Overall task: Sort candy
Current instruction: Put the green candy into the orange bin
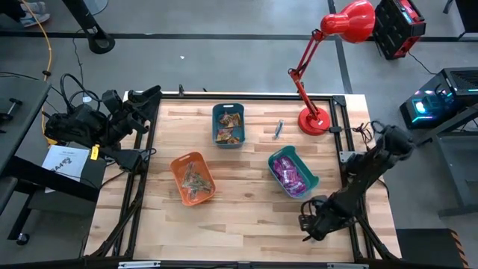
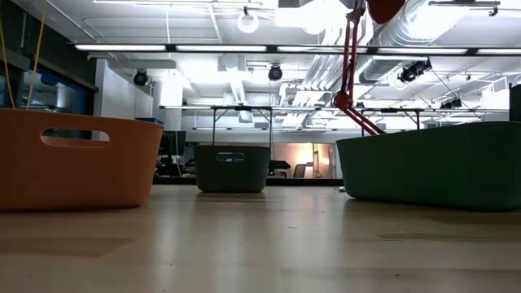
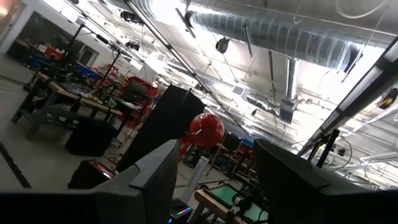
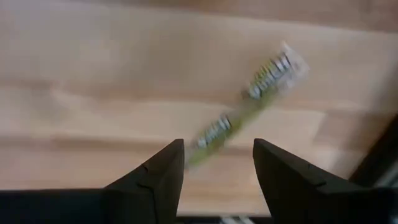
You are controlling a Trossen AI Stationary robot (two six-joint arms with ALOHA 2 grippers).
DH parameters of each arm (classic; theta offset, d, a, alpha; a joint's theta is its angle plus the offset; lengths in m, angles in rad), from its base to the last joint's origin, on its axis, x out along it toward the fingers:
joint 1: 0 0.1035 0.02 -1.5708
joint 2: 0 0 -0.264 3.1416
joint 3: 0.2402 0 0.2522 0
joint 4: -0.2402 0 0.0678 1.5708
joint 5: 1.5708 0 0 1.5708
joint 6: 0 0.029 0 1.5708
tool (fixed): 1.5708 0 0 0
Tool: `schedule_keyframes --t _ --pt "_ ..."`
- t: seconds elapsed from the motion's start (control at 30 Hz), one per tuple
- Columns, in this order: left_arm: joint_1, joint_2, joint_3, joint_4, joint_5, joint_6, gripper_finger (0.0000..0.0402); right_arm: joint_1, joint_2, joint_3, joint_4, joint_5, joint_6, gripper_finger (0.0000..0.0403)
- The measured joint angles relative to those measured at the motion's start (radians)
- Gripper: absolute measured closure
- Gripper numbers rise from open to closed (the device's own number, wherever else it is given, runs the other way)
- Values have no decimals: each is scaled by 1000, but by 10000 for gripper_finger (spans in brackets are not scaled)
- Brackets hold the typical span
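Three bins (image 1: 228,125) on the bench; one stick (image 1: 278,128) lies loose mid-bench. Right gripper (image 4: 217,165), released, over another stick (image 4: 249,102) near the right front corner. Left gripper (image 3: 211,180) released, off the left edge.

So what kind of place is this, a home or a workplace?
Most likely a workplace, probably a robotics lab or workshop. The ceiling shows bare ducts and strip lights, workbenches stand on the open floor, and the wooden table holds sorting bins between two robot arms.

Table (image 1: 246,217): pale wood planks, dark frame.
Orange bin (image 1: 193,178): near left-centre.
Blue bin (image 1: 228,125): behind centre.
Teal bin (image 1: 293,172): right of centre.
Red desk lamp (image 1: 314,119): base on far right of table.
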Motion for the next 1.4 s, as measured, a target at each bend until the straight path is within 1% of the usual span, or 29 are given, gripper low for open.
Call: schedule_keyframes --t 0.27,0.43,0.5,0.53,0.57,0.63,0.67,0.7,0.77,0.8,0.87,0.97,1.03,1.1,1.17,1.23,1.33,1.4 --pt "0 0 0 -1 -6 9 199 12 129 1 27 -84 -2 218" --pt "0 0 0 0 -6 9 199 17 168 6 47 -68 -14 223" --pt "0 0 0 0 -7 9 199 17 173 6 49 -50 -32 245" --pt "0 0 0 0 -7 9 199 12 174 6 50 -39 -43 264" --pt "0 0 0 0 -7 9 199 8 174 6 51 -28 -63 290" --pt "0 0 0 0 -7 9 199 -5 176 6 43 -19 -117 359" --pt "0 0 0 0 -7 11 199 -13 177 6 40 -22 -163 379" --pt "0 -1 0 3 -7 18 199 -23 175 6 36 -32 -210 385" --pt "0 -2 0 25 -8 37 199 -42 159 21 19 -53 -312 385" --pt "0 -2 0 42 -7 51 199 -49 147 33 -3 -35 -377 389" --pt "0 -2 0 62 -8 74 199 -67 96 71 -85 22 -503 397" --pt "0 -2 0 86 -17 102 200 -111 -15 151 -167 109 -675 397" --pt "0 -2 0 88 -32 114 200 -163 -81 176 -241 187 -780 399" --pt "0 -2 0 87 -44 114 199 -251 -140 198 -233 277 -879 400" --pt "0 -1 0 86 -51 115 199 -355 -189 204 -196 351 -1009 400" --pt "0 -1 0 85 -54 115 200 -469 -205 204 -77 378 -1186 401" --pt "0 -1 0 84 -54 125 199 -637 -188 204 170 367 -1456 401" --pt "0 -1 0 84 -60 126 199 -737 -143 207 397 318 -1572 402"
